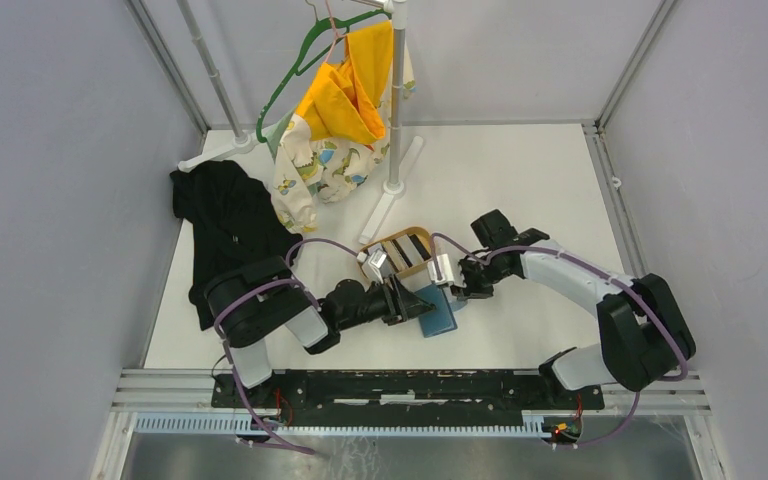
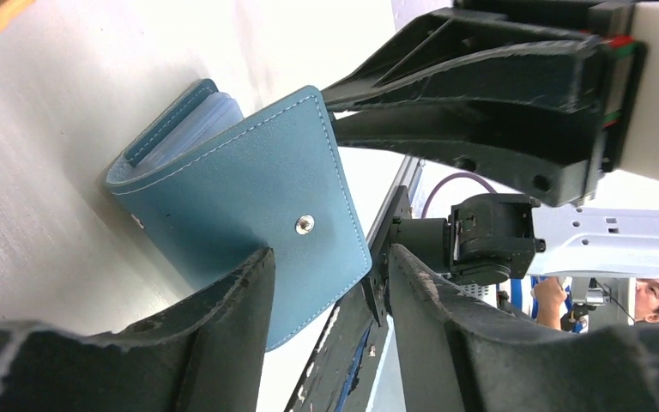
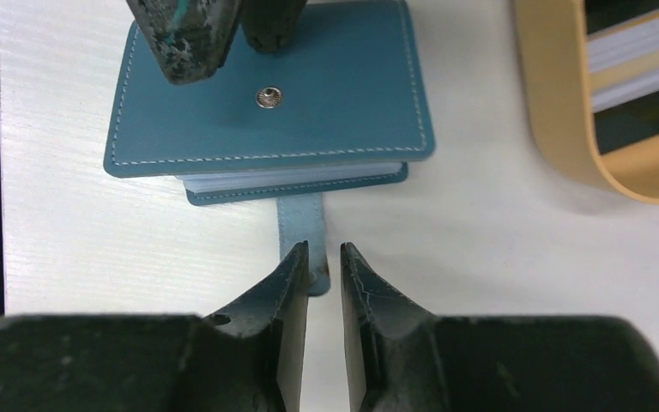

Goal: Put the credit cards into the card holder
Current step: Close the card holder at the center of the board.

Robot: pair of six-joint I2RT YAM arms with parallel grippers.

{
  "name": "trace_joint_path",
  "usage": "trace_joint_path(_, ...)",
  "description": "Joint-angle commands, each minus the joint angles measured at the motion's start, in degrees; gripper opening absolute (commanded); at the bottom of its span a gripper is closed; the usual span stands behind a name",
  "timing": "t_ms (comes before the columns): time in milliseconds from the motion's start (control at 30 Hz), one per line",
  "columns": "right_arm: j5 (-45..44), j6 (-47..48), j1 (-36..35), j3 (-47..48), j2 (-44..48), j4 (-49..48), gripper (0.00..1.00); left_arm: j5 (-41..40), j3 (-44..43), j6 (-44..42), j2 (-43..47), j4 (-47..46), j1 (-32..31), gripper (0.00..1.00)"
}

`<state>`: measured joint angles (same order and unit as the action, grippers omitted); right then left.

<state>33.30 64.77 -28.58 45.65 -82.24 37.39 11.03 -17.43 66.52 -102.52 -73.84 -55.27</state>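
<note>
My left claw point(image 2: 330, 257) stands open, its tips down on the front cover of the blue wallet point(image 3: 266, 120), which lies folded on the table point(image 3: 480, 257) just beside the wooden tray point(image 3: 558, 103). My right claw point(image 3: 324, 253) is parted only a crack over the end of the wallet's snap tab point(image 3: 300, 227). The cards point(image 3: 639, 47) lie in the tray.

One card holder point(image 3: 335, 103) is counted on the surface point(image 3: 480, 257), and one oval wooden tray point(image 3: 553, 103). The credit cards point(image 3: 635, 51) in it are stacked, so no exact number can be given. One black garment point(image 1: 225, 225), one yellow garment point(image 1: 345, 95), one patterned garment point(image 1: 310, 175) and one green hanger point(image 1: 285, 72) are counted.
</note>
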Motion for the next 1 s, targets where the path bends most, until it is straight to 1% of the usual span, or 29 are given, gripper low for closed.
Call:
trace_joint_path(0,5.05,0.54,1.6,1.99,3.71,0.64,0.26,-1.16,-1.8,1.56,-1.1,-0.78,-0.39,0.55)
trace_joint_path(100,9.31,2.31,1.71,1.86,4.97,1.57,0.25,-2.44,-2.48,1.02,-0.91,3.3,-0.94,0.5)
trace_joint_path(233,16.29,3.7,1.47,0.32,5.51,1.45,0.22,-4.37,-3.9,0.02,0.17,9.64,-1.36,0.4)
trace_joint_path(300,17.17,2.26,1.0,-0.47,4.87,-0.08,0.19,-5.7,-4.74,-0.85,1.27,13.29,-1.77,0.36)
trace_joint_path(433,10.99,-3.39,-1.04,-2.04,2.32,-5.79,0.16,-7.88,-6.13,-2.39,2.6,18.52,-2.54,0.32)
trace_joint_path(600,4.08,-4.91,-2.44,-1.2,-3.01,-6.01,0.14,-8.57,-6.51,-3.34,3.01,19.27,-3.07,0.31)
trace_joint_path(700,2.54,-5.52,-2.38,-0.8,-4.46,-6.01,0.13,-8.32,-7.03,-4.77,3.43,18.85,-3.55,0.31)
trace_joint_path(800,2.23,-5.81,-2.45,-0.89,-3.73,-6.54,0.14,-8.73,-6.98,-6.47,5.06,18.16,-4.65,0.32)
trace_joint_path(900,2.3,-6.09,-2.43,-1.31,-2.52,-7.28,0.14,-10.75,-5.73,-9.35,9.34,18.86,-6.04,0.33)
trace_joint_path(967,2.85,-5.64,-2.37,-1.35,-2.22,-7.31,0.15,-13.77,-4.84,-11.91,12.75,21.53,-7.04,0.34)
